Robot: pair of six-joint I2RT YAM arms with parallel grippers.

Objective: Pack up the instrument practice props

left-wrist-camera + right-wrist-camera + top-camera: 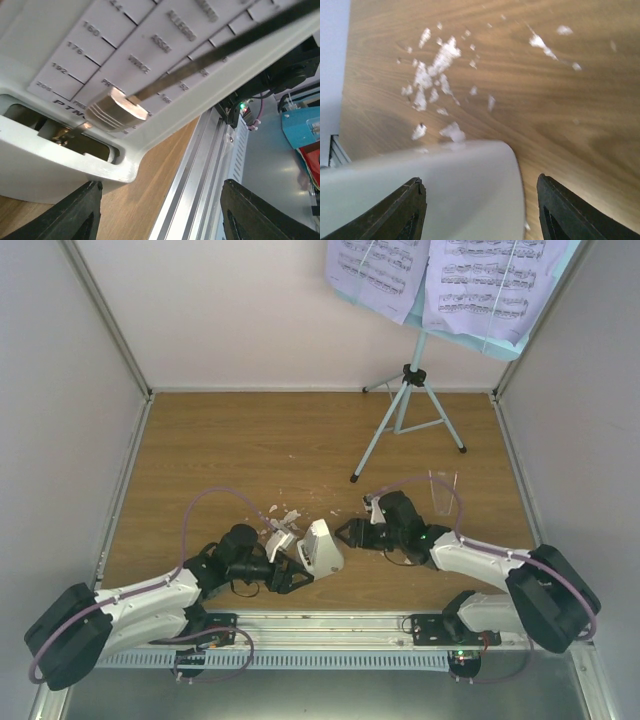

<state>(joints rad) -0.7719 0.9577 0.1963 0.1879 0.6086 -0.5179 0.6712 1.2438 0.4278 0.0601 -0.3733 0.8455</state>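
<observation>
The white pyramid-shaped metronome (322, 548) lies on the wooden floor between my two grippers. My left gripper (297, 572) is open just left of it. In the left wrist view the metronome's tempo scale (150, 55) and pendulum weight (119, 110) fill the frame above the open left gripper (161, 185). My right gripper (352, 533) is open on the metronome's right. In the right wrist view the metronome's white body (455, 195) sits between the spread jaws of the right gripper (480, 178). The light-blue tripod music stand (410, 410) stands at the back right with lavender sheet-music pages (480, 280) on its desk.
White crumbs (285, 515) are scattered on the floor by the metronome and show in the right wrist view (435, 75). A faint clear container (443, 492) stands right of the right gripper. An aluminium rail (330, 625) runs along the near edge. Walls enclose three sides.
</observation>
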